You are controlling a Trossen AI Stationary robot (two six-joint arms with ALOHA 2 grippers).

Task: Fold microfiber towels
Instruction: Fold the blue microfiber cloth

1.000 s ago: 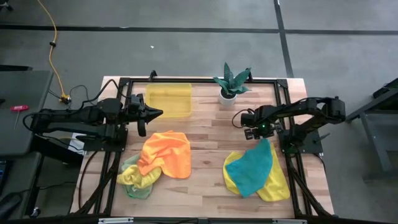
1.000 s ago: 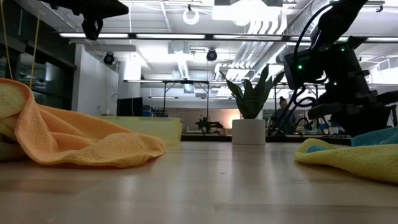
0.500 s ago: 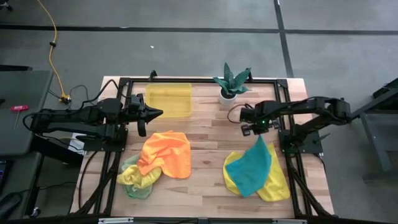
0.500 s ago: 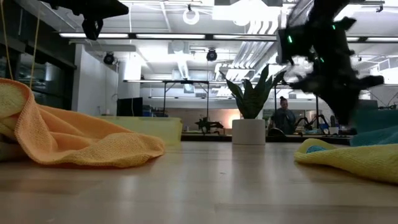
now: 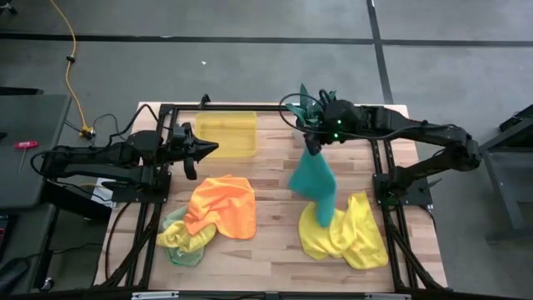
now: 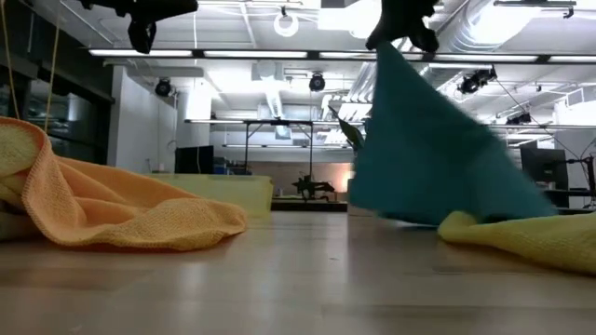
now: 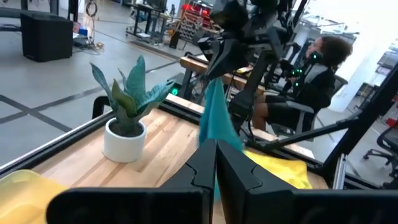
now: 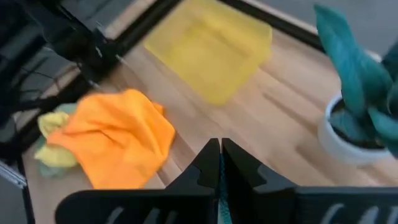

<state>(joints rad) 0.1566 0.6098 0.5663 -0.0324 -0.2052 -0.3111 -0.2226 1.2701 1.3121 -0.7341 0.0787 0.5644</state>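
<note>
A: Pinching the top corner of the teal towel [image 5: 314, 179], the right arm's fingers [image 5: 311, 137] are clenched on the cloth and hold it up above the worktop [image 5: 275, 187], close to the potted plant [image 7: 126, 118].

B: And the rest of that towel?

A: It hangs down in a loose drape; its lower end seems to touch the yellow towel [image 5: 346, 237] lying crumpled on the right side, though the low view is blurred there.

B: The left arm's fingers?

A: Its fingers [image 5: 210, 151] are pressed together on nothing, hovering just beside the translucent yellow bin [image 5: 226, 133] at the far left of the worktop.

B: Other towels?

A: An orange towel [image 5: 221, 204] lies rumpled at front left, on top of a yellow-green cloth [image 5: 179, 242]. A seated person [image 7: 308, 84] shows beyond the table.
</note>
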